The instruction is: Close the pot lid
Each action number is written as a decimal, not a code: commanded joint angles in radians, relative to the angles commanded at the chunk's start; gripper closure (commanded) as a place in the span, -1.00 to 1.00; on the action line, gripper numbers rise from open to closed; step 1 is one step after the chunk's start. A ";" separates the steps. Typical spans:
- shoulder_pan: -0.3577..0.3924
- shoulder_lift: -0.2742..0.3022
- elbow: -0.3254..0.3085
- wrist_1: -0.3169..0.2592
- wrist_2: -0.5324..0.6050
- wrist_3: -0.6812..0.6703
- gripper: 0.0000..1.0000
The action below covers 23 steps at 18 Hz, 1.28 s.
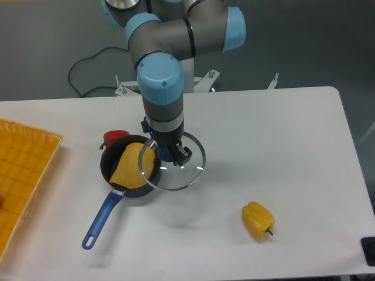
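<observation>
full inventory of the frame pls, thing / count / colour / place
pot: 1, dark with blue handle, left of centre on the table, handle pointing to the near-left
yellow item: 1, yellow, inside the pot; can't tell what it is
lid: 1, clear glass with metal rim and blue knob, overlapping the pot's right rim, not centred on it
red object: 1, red, just behind the pot, mostly hidden
pepper: 1, yellow, near right on the table
tray: 1, yellow-orange, left edge of the table
dark object: 1, black, bottom right corner, cut off
cable: 1, black, on the floor behind the table
table: 1, white
gripper: 1, black, at the lid's knob; looks shut on it
arm: 1, grey and light blue, coming down from the top
</observation>
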 joint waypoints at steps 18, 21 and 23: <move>-0.170 -0.017 -0.100 0.069 0.023 -0.276 0.12; -0.202 -0.023 -0.135 0.115 0.054 -0.301 0.12; -0.209 -0.023 -0.141 0.124 0.054 -0.318 0.11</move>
